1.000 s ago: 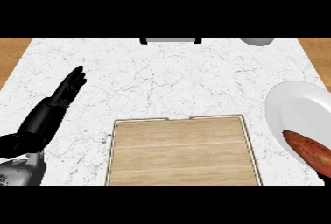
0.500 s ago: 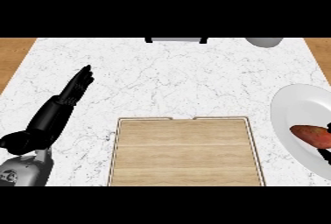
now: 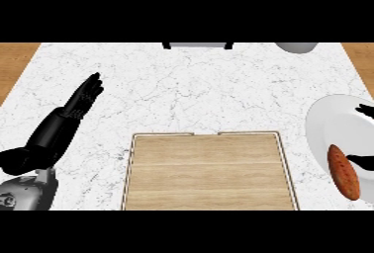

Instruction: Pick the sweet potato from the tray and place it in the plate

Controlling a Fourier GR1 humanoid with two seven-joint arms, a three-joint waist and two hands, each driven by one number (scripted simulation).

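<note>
I look down on a white marble counter point(image 3: 205, 94) with thin grey veins. At both upper corners of the view a strip of brown wooden floor point(image 3: 18, 54) shows beside the counter.

In the middle, toward me, lies the wooden tray point(image 3: 208, 170), a flat rectangular board with a pale raised rim. Nothing lies on it.

At the right edge stands the white plate point(image 3: 325, 128), cut partly by the border of the view. The sweet potato point(image 3: 343, 172) lies on the plate, long and reddish-brown, near its lower part.

My right hand point(image 3: 363, 160) shows only as some dark fingertips over the plate, one just beside the sweet potato and one higher up. The fingers are apart and do not close on the sweet potato.

My left hand point(image 3: 82, 101) rests at the left side over the counter, fingers straight and together, pointing away from me.

At the far edge I see a dark object point(image 3: 197, 45) and a grey round thing point(image 3: 296, 47); I cannot tell what they are.
</note>
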